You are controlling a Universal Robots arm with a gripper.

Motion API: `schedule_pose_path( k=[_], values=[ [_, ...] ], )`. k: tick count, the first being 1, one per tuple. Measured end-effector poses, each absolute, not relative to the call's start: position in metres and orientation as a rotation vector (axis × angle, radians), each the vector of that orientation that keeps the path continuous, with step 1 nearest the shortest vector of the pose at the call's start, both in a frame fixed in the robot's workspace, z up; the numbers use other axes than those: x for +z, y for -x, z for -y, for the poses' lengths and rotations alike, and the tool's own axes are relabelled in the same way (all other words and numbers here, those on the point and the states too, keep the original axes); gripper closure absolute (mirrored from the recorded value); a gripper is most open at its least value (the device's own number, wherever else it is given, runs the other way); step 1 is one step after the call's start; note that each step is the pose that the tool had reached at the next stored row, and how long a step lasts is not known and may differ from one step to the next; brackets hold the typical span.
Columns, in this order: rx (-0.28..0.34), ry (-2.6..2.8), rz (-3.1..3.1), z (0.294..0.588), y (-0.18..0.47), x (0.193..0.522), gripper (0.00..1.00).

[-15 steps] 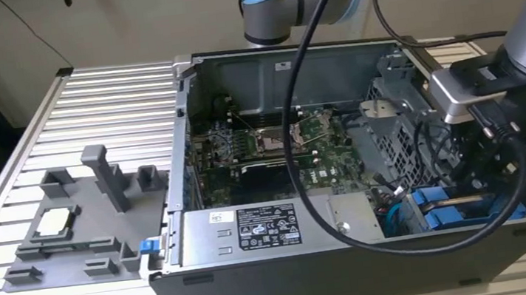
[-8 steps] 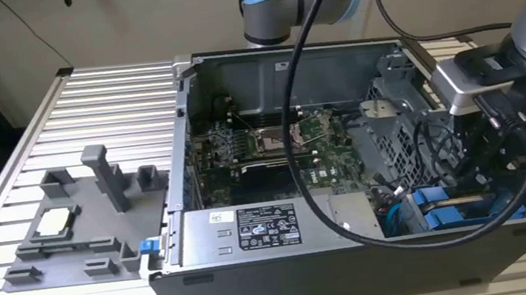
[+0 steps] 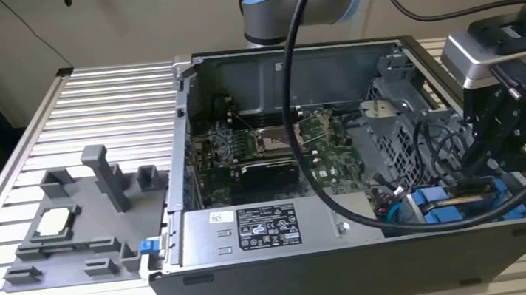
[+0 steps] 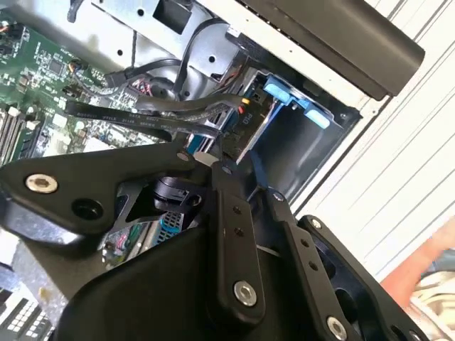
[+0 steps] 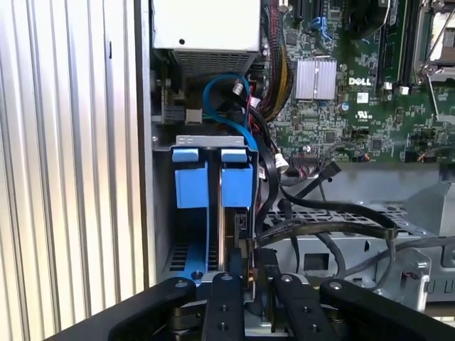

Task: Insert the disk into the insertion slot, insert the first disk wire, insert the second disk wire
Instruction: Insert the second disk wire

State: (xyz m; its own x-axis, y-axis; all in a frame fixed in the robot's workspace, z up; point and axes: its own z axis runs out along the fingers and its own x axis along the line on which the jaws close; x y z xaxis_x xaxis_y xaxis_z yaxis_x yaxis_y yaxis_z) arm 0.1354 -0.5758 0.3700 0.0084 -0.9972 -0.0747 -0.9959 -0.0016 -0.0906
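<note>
Two blue carriers stand side by side in the drive bay at the case's corner. The disk (image 5: 237, 186), in its blue carrier, sits in the insertion slot beside the other carrier (image 5: 190, 186). Black disk wires (image 5: 334, 229) run from the motherboard side to the disk's rear end. My gripper (image 5: 250, 275) is right at that end, its two black fingers (image 5: 222, 298) close together on a wire connector (image 4: 204, 152). In the exterior view, the gripper (image 3: 475, 181) reaches into the case just above the blue carriers (image 3: 445, 206). I cannot tell which of the wires it holds.
The open computer case (image 3: 355, 256) lies on a slatted metal table (image 3: 89, 100). A grey fixture (image 3: 82, 213) with upright posts stands at the exterior view's left. The motherboard (image 5: 355, 92), power supply (image 3: 272, 224), a blue cable (image 5: 224, 89) and metal drive cage (image 3: 409, 123) crowd around the bay.
</note>
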Motion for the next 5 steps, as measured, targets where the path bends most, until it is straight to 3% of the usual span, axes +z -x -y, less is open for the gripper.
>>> schedule_pose_path(
  k=[5],
  values=[
    [-0.014,2.143,-2.132,0.5758,-0.1354,0.3701,0.76]
  ],
)
